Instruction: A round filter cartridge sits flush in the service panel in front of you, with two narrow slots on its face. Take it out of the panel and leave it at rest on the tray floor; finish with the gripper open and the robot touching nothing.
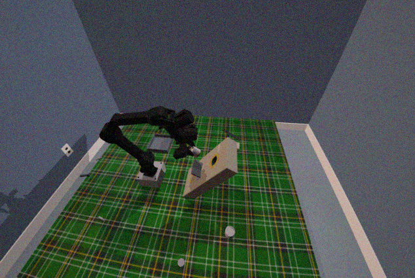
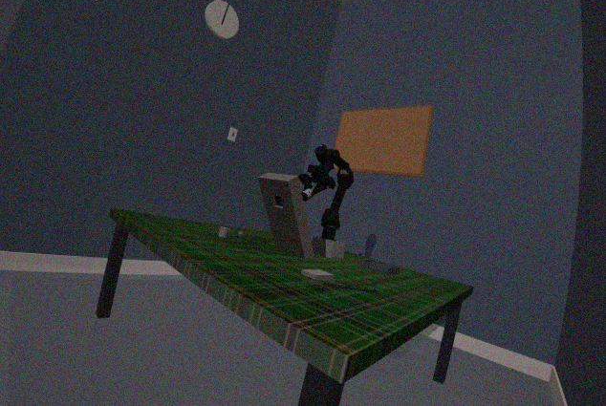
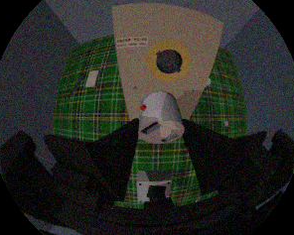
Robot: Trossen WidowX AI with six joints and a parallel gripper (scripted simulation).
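Observation:
The filter cartridge (image 1: 196, 151) (image 2: 307, 193) (image 3: 159, 109) is a short pale cylinder with dark slots on its end face and a red dot on its side. My gripper (image 1: 193, 152) (image 2: 306, 194) (image 3: 160, 122) is shut on it and holds it in the air, in front of the panel's face. The tilted beige service panel (image 1: 225, 163) (image 2: 290, 224) (image 3: 204, 44) has an empty round hole (image 1: 214, 160) (image 3: 169, 61) with a yellow ring around it. The shallow grey tray (image 1: 160, 144) (image 2: 378, 267) lies beyond the robot's base in the top view; no cartridge shows in it.
A grey ledge-like piece (image 1: 196, 168) is at the panel's lower face, below the cartridge. A pale block (image 1: 237, 145) (image 2: 316, 274) (image 3: 91, 78) lies behind the panel, near a thin dark item (image 1: 231, 134). Two pale round items (image 1: 229, 231) (image 1: 180, 262) stand farther off.

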